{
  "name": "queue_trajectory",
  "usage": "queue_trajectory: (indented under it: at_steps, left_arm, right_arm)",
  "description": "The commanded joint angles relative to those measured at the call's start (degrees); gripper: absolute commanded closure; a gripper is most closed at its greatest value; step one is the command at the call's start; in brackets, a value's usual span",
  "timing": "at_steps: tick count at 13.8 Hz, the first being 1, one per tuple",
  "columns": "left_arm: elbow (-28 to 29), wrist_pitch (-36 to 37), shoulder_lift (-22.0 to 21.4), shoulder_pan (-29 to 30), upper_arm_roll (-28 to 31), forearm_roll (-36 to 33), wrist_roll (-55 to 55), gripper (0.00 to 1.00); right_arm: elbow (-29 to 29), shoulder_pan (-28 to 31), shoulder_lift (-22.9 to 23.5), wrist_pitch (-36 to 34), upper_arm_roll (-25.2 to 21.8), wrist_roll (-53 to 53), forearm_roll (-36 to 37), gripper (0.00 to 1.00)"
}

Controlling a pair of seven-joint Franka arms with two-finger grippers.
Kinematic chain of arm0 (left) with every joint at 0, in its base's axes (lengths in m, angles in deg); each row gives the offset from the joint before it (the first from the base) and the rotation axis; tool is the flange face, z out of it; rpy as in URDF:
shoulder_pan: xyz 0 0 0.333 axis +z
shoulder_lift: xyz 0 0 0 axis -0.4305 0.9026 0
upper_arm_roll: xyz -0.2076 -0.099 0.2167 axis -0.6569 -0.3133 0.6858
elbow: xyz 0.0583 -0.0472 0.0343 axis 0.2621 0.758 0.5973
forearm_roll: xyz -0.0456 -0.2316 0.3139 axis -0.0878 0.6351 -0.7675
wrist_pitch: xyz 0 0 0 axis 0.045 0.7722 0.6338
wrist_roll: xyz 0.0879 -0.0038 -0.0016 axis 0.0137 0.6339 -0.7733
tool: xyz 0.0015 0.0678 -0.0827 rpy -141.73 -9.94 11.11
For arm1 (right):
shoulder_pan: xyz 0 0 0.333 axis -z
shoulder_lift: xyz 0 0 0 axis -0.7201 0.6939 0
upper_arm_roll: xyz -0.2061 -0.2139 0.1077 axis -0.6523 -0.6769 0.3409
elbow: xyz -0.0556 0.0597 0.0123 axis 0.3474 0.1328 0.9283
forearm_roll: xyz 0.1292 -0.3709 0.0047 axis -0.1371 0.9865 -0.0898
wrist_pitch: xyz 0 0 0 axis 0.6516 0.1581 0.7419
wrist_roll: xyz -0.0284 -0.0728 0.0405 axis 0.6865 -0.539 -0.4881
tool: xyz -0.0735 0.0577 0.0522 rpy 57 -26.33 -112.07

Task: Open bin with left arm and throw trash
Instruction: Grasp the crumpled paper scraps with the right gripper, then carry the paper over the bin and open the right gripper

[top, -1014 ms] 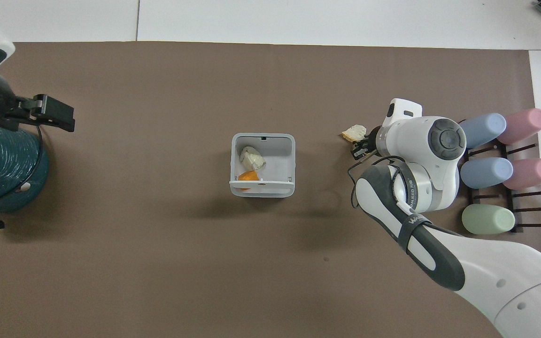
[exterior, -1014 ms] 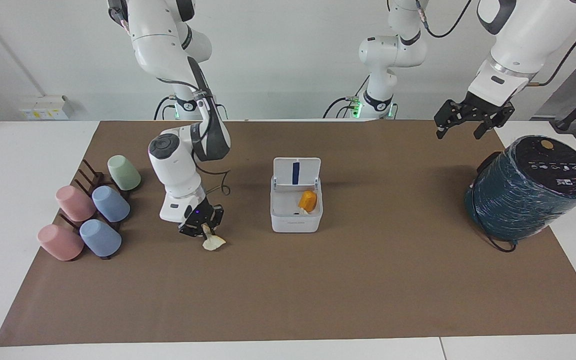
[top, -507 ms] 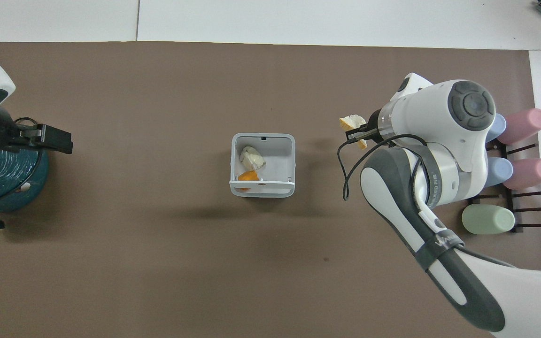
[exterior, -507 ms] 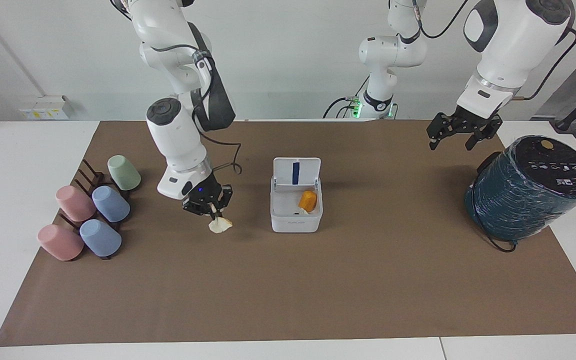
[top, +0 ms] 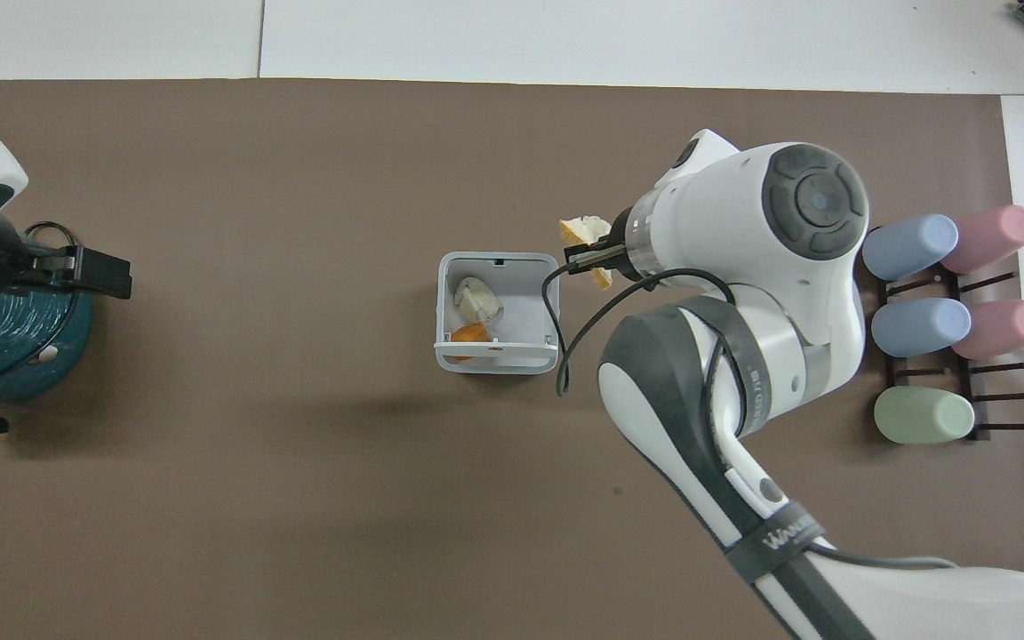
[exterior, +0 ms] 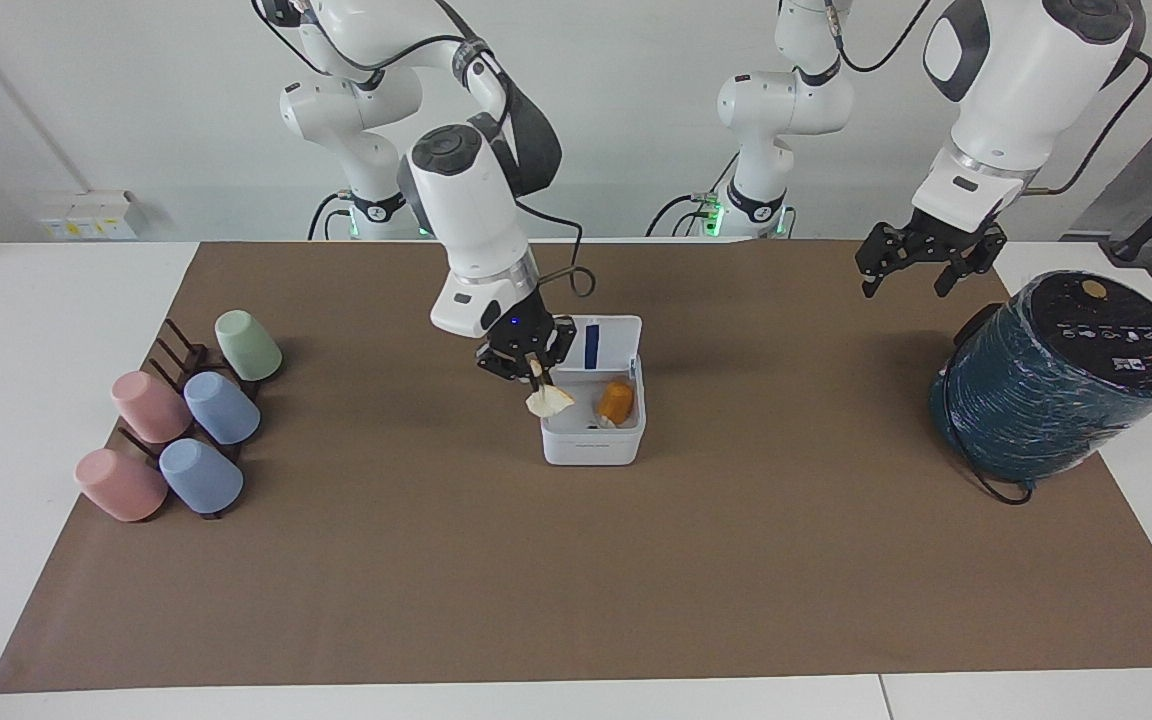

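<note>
The bin (exterior: 591, 445) stands mid-mat with its lid (exterior: 596, 342) hinged up toward the robots. Inside lie an orange lump (exterior: 616, 400) and a white paper wad (top: 476, 300). My right gripper (exterior: 534, 372) is shut on a cream triangular piece of trash (exterior: 548, 402). It hangs in the air over the bin's rim (top: 555, 293) on the side toward the right arm's end of the table. My left gripper (exterior: 906, 283) waits open and holding nothing, in the air beside the dark teal cylinder.
A large dark teal cylinder (exterior: 1061, 385) with a black top stands at the left arm's end of the mat. Pastel cups (exterior: 186, 420) lie on a dark rack at the right arm's end. The brown mat (exterior: 576, 580) covers the table.
My right gripper has lifted the cream piece off the mat and carried it from near the cups to the bin's rim. The left gripper has barely shifted.
</note>
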Motion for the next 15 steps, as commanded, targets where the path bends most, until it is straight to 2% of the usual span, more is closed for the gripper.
queue_trajectory:
  at_steps: [1,6,8,9,10,11,15]
  left_arm:
    - [2.5,-1.7,-1.9,0.4,-0.5,-1.2,0.5,0.00]
    - [2.5,-1.7,-1.9,0.5,-0.5,-1.2,0.5,0.00]
    - [2.4,-1.7,-1.9,0.4,-0.5,-1.2,0.4,0.00]
    - [2.4,-1.7,-1.9,0.1,-0.6,-1.2,0.3,0.00]
    - [2.5,-1.7,-1.9,-0.2,-0.6,-1.2,0.3,0.00]
    - [2.5,-1.7,-1.9,-0.2,-0.6,-1.2,0.4,0.00]
    - [2.6,-1.7,-1.9,0.1,-0.6,-1.2,0.6,0.00]
  right_arm:
    - [1.0,-1.6,1.9,1.4,0.1,-2.8,-1.3,1.00]
    - [0.5,-2.9,3.9,3.8,0.2,-3.1,-3.4,1.00]
    - [0.4,-3.6,4.3,3.6,0.2,-3.9,-3.5,0.71]
    - [0.3,-3.6,4.2,3.6,0.2,-4.0,-3.5,0.44]
    - [0.3,-3.6,4.2,3.3,0.2,-4.1,-3.5,0.11]
    - [0.4,-3.6,4.2,3.3,0.2,-4.1,-3.5,0.00]
    - [0.5,-3.6,4.2,3.7,0.2,-4.1,-3.5,0.00]
